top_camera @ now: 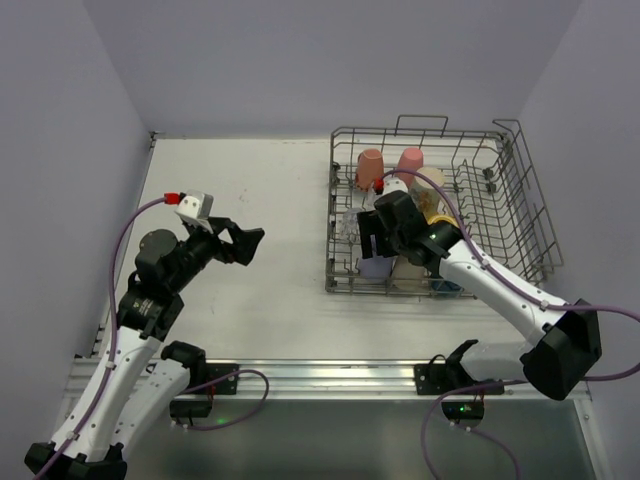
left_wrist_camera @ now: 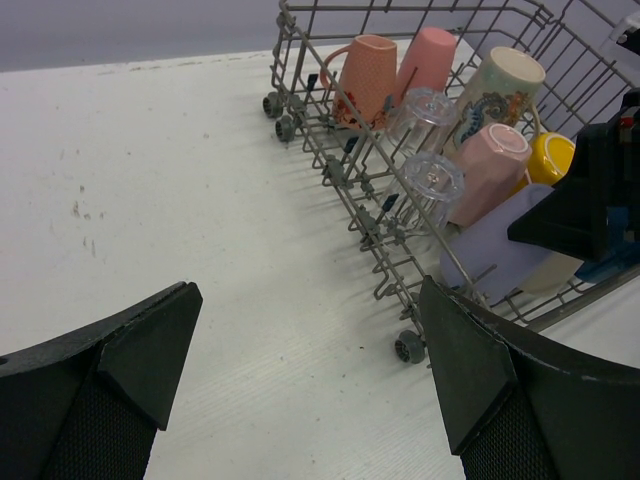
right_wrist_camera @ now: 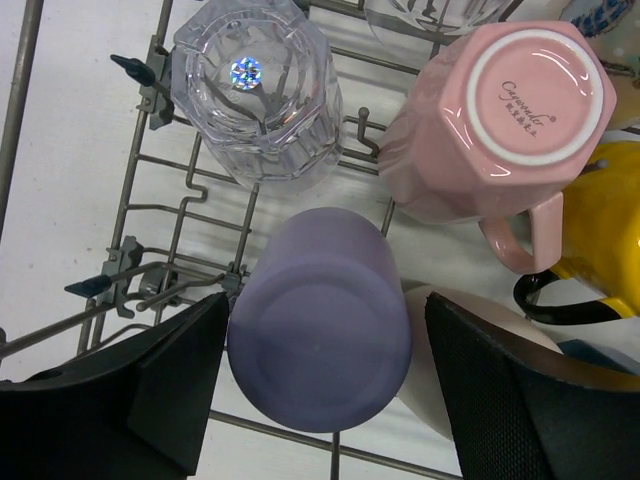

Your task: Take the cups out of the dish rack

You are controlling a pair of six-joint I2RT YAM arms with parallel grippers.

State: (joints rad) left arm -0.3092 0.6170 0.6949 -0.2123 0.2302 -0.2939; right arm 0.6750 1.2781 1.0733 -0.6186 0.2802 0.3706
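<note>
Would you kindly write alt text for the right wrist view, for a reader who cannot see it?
Looking down, the right gripper hangs with open jaws on either side of an upside-down lavender cup in the dish rack. Beyond it stand an inverted clear glass tumbler and a pink mug, base up; a yellow mug shows at the right edge.

Seen from above, the right arm point(top_camera: 480, 275) lies across the near left part of the dish rack point(top_camera: 440, 133), hiding most of what stands there and leaving much of the lavender cup point(top_camera: 375, 267) in view. In the right wrist view, the yellow mug point(right_wrist_camera: 610, 210) toward the rack's middle is cut off at the picture's edge. A glass point(right_wrist_camera: 430, 10) deeper in the rack is cropped at the top, and a pale cup point(right_wrist_camera: 470, 320) at the rack's near wire sits mostly behind a pincer finger point(right_wrist_camera: 530, 400).
</note>
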